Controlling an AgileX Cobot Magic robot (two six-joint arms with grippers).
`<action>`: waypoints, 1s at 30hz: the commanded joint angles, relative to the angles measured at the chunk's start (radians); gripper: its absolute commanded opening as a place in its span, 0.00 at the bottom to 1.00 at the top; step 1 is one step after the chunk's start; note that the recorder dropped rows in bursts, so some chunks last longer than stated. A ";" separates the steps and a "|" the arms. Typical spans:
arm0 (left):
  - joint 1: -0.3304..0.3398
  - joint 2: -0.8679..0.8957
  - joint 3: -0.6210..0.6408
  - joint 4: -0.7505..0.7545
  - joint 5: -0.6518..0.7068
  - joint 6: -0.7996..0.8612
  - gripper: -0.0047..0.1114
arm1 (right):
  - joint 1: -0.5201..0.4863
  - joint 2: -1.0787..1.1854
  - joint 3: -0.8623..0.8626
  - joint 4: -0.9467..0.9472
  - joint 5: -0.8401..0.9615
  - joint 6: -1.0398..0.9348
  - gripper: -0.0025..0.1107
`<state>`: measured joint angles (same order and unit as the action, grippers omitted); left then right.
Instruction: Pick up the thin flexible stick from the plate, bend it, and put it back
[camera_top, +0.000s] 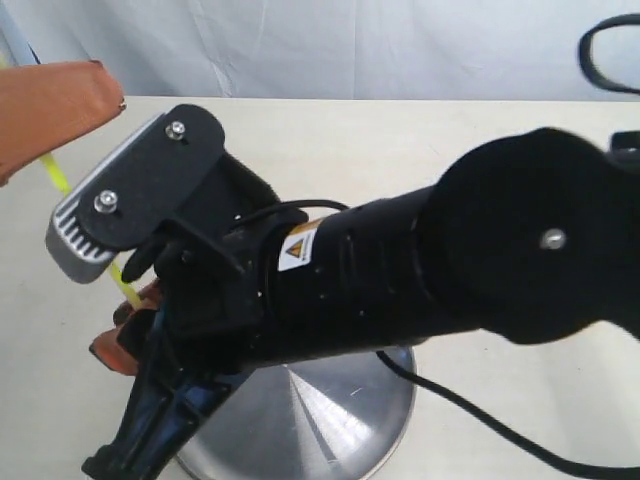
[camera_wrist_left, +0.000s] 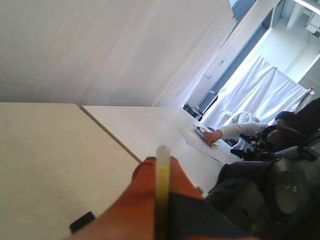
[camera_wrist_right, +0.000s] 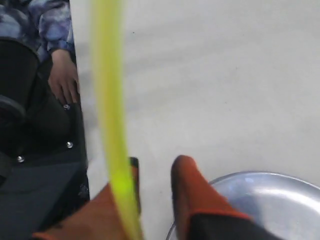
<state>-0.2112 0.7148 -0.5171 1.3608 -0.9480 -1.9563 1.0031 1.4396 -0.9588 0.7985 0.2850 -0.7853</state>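
My left gripper (camera_wrist_left: 159, 172) is clamped shut on the thin flexible stick (camera_wrist_right: 109, 100), and the pale whitish end shows just past its orange fingertips. The stick is a very thin yellow-green strip. It is off the plate and runs in a slight curve across to my right gripper (camera_wrist_right: 156, 175). Those jaws stand apart, and the strip lies against one orange finger only. The black right arm reaches across the cream table (camera_top: 400, 150), wrist angled down. The plate (camera_top: 320, 420), round shiny brushed steel, sits just beside those fingers.
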 joint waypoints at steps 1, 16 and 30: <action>-0.008 0.001 0.000 -0.025 -0.029 -0.026 0.04 | -0.004 0.044 -0.005 -0.022 -0.054 0.003 0.03; -0.008 0.069 0.000 -0.025 0.134 0.095 0.04 | -0.126 -0.249 -0.005 -0.142 0.292 0.080 0.02; -0.182 0.245 -0.117 -0.097 -0.036 0.188 0.04 | -0.126 -0.216 -0.005 -0.458 0.283 0.379 0.02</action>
<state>-0.3762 0.9563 -0.6209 1.2489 -0.9101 -1.7739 0.8800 1.1841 -0.9572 0.4670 0.6416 -0.5115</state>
